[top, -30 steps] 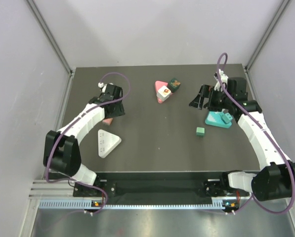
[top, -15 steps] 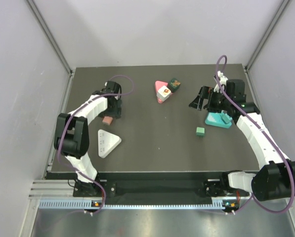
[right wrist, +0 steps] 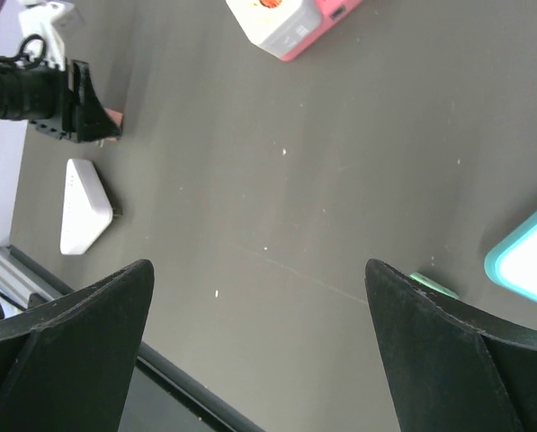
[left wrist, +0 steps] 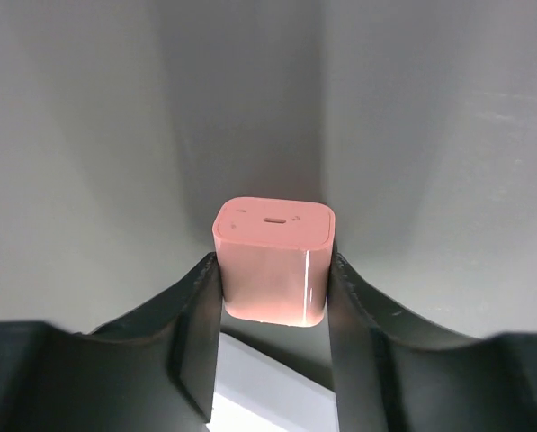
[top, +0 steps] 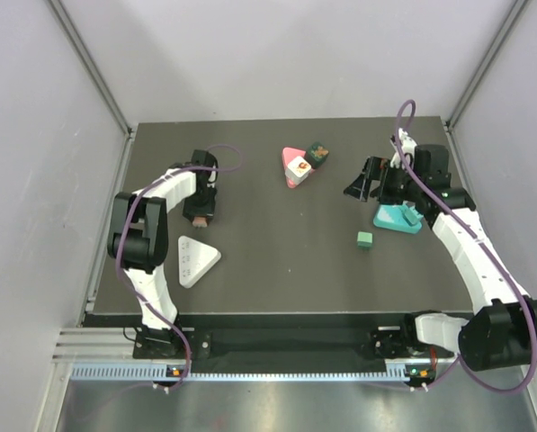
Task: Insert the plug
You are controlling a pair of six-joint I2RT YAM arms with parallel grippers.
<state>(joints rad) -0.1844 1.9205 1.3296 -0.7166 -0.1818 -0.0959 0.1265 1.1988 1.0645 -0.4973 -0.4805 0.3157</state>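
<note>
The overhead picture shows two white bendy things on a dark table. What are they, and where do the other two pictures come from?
Those are the robot's left arm and right arm, filmed from above. The other pictures come from a small camera on each wrist. The left pincer is shut on a pink plug; the right pincer is open and empty. On the table lie a white triangular socket block, a teal one, a pink one and a small green cube.

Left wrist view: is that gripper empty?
No, the left gripper is shut on the pink plug, whose sides sit pinched between the two fingers.
</note>
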